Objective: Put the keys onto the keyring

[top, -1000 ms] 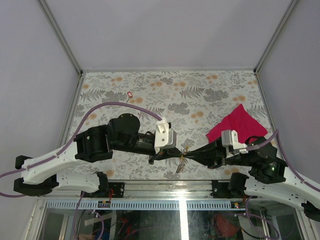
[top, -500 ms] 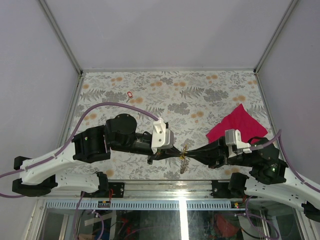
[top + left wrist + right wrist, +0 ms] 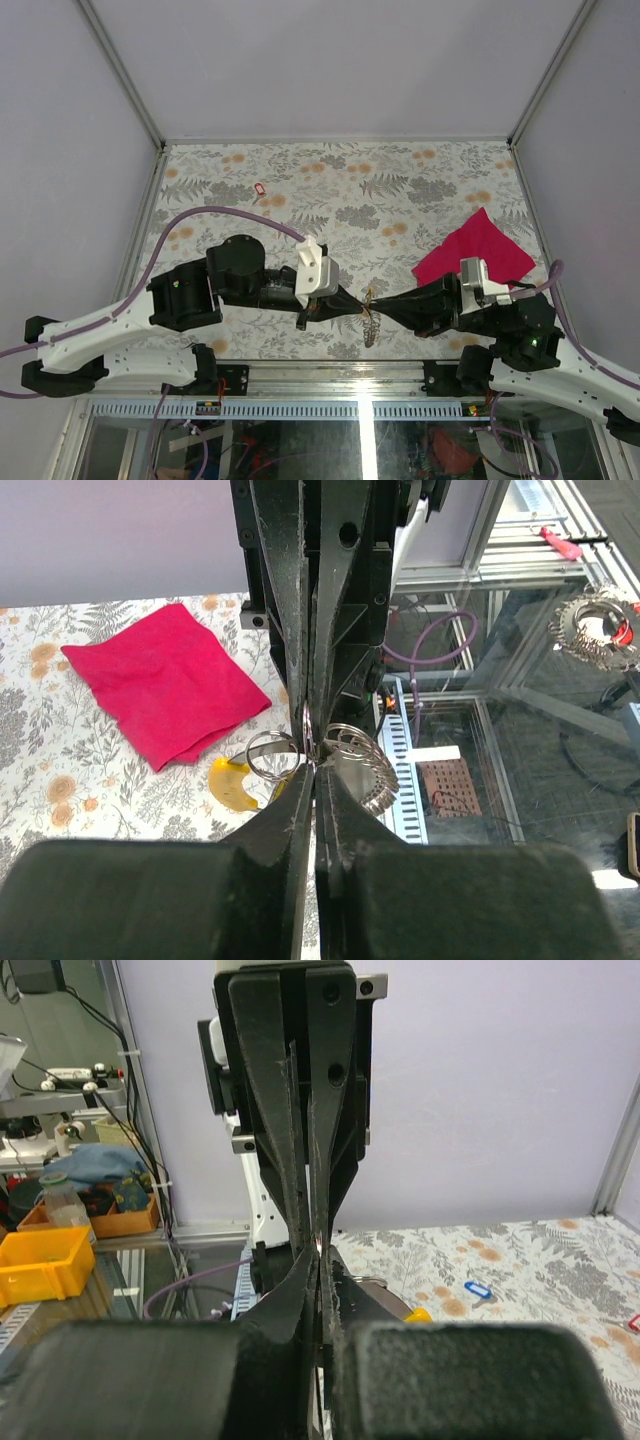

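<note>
Pinching keyring (image 3: 252,750) seemingly, left end effector (image 3: 313,767), blue key (image 3: 478,1287) right wrist view only.

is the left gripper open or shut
Shut: the left gripper fingers meet at their tips, pinching the keyring.

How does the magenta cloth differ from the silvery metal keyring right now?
The magenta cloth lies flat on the patterned table, touched by nothing; the thin silvery metal keyring is pinched where the left gripper and right gripper meet, both with fingers shut. The cloth is broad and soft; the keyring is a slim wire loop, far smaller, with a yellow piece attached.
</note>
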